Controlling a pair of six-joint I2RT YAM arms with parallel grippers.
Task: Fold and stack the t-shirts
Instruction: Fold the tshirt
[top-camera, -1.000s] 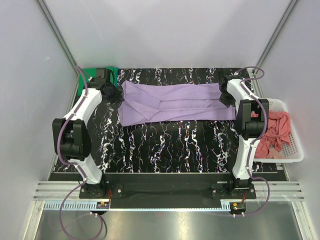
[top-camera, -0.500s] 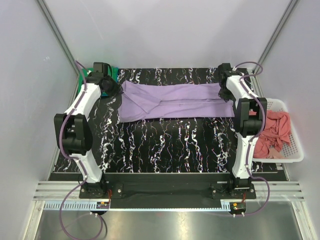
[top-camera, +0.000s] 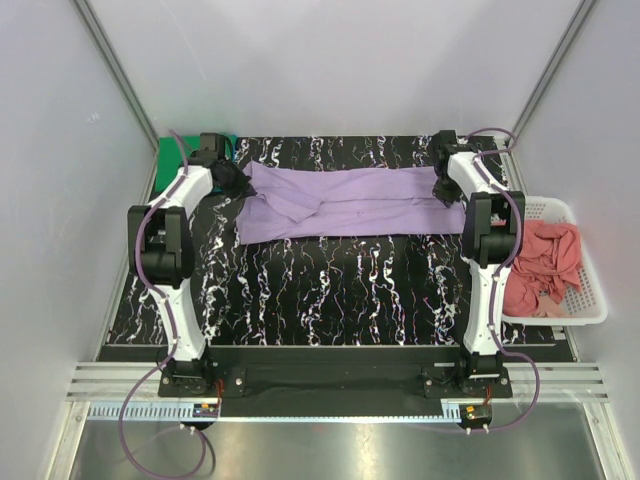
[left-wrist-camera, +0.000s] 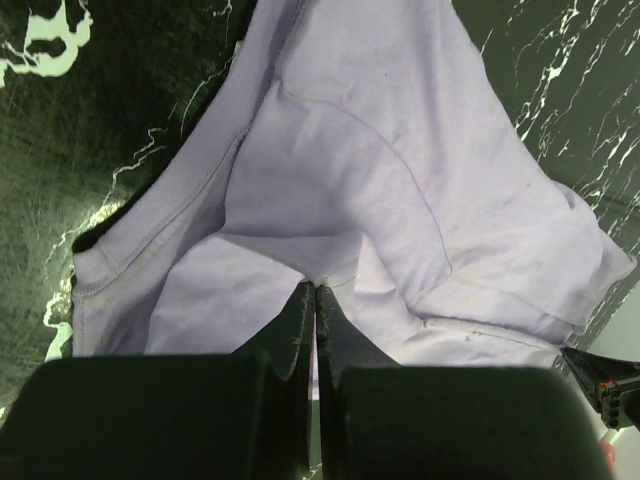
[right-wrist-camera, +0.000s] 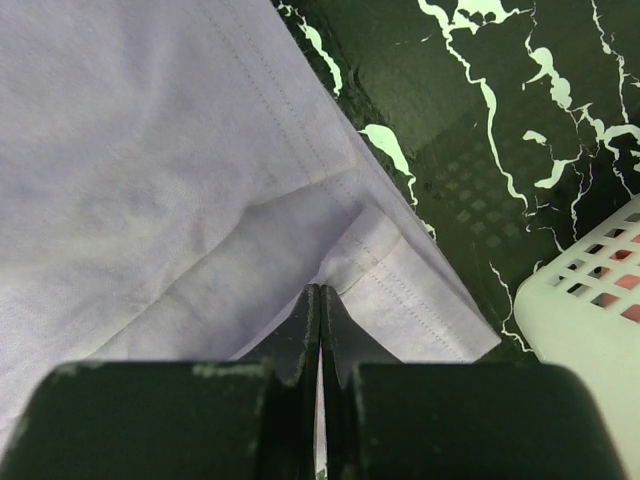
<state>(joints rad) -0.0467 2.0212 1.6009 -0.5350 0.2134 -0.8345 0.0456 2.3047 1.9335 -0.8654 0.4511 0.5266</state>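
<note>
The light purple t-shirt (top-camera: 345, 203) lies stretched left to right across the far part of the black marbled table (top-camera: 340, 290). My left gripper (top-camera: 237, 184) is shut on its left end; in the left wrist view the fingertips pinch the cloth (left-wrist-camera: 330, 200) at the gripper (left-wrist-camera: 315, 290). My right gripper (top-camera: 444, 190) is shut on its right end; the right wrist view shows the gripper (right-wrist-camera: 319, 290) pinching the hemmed corner (right-wrist-camera: 400, 280). A salmon pink t-shirt (top-camera: 545, 265) lies crumpled in the basket. A bright green t-shirt (top-camera: 180, 152) shows at the far left corner. A blue edge shows beneath the green t-shirt.
A white lattice basket (top-camera: 590, 310) stands off the table's right edge, its corner in the right wrist view (right-wrist-camera: 590, 300). Grey walls close in the back and sides. Both arms reach far along the table's left and right sides.
Both grippers have carried the purple shirt's ends toward the far edge, and the shirt is narrower and pulled straighter. The left arm has swung inward.
</note>
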